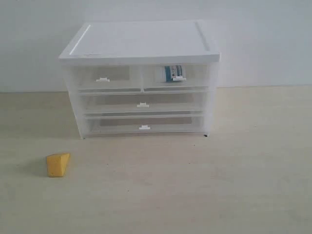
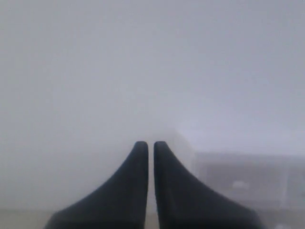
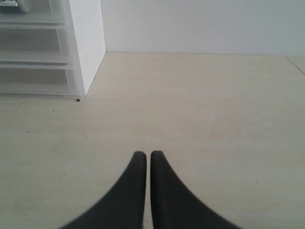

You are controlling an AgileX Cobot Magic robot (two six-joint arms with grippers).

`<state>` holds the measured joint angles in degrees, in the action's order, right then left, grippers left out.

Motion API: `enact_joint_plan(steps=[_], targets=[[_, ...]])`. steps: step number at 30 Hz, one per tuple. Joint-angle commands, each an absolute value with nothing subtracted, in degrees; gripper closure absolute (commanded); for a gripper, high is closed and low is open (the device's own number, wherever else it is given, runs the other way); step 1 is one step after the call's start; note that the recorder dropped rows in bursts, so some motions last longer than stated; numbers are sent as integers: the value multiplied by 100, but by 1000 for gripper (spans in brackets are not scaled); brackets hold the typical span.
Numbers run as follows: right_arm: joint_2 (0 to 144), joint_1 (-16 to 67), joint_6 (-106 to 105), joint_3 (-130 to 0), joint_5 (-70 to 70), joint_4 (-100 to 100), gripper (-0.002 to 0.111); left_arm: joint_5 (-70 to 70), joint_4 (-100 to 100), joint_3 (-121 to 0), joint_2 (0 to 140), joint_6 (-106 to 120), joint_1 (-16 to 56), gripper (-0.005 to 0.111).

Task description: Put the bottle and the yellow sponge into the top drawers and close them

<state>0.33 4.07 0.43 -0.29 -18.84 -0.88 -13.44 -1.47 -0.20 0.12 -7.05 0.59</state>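
Both end effectors are pressed together and hold nothing. The left end effector (image 2: 148,145) faces a blurred wall and the right end effector (image 3: 144,155) looks across the surface (image 3: 200,119). The yellow sponge (image 1: 58,165) lies out front on the left, well apart from both and in neither wrist view. Farther back, the bottle (image 1: 171,73) sits inside the right of the top drawers (image 1: 104,78). Both look shut, so I judge the sponge is what's left.

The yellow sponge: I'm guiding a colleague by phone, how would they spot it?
Find the white drawer cabinet at the back of the pale table. In front of it, off its left corner in the exterior view, the yellow sponge lies alone on the table. It is the only orange-yellow wedge; the teal-labelled bottle sits inside a top drawer.
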Motion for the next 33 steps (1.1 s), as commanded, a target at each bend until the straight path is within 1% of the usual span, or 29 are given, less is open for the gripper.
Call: enact_joint_plan(steps=[1,3,8,13,18,26,29,33], targets=[[0,395,32,0,-1866,-75,107,-2533,-145,-149,118,-1616,52,102],[0,395,32,0,-1866,-75,107,-2484,-145,-503,438,-1568,52,102],[0,395,32,0,-1866,-75,107,-1646,-145,-1642,1803,-1011,52,102],[0,395,32,0,-1866,-75,107,-1638,-245,-2400,3212,-896,52,102],[0,395,32,0,-1866,-75,107,-2528,-593,-2687,4202,-896,52,102],[0,395,32,0,-1866,-75,107,-3160,-900,-2970,5514,-977,52,102],[0,395,32,0,-1866,-75,107,-3127,-1493,-3056,5922,-977,97,102],[0,395,32,0,-1866,-75,107,-2813,-1349,-3238,6486,-811,378,102]])
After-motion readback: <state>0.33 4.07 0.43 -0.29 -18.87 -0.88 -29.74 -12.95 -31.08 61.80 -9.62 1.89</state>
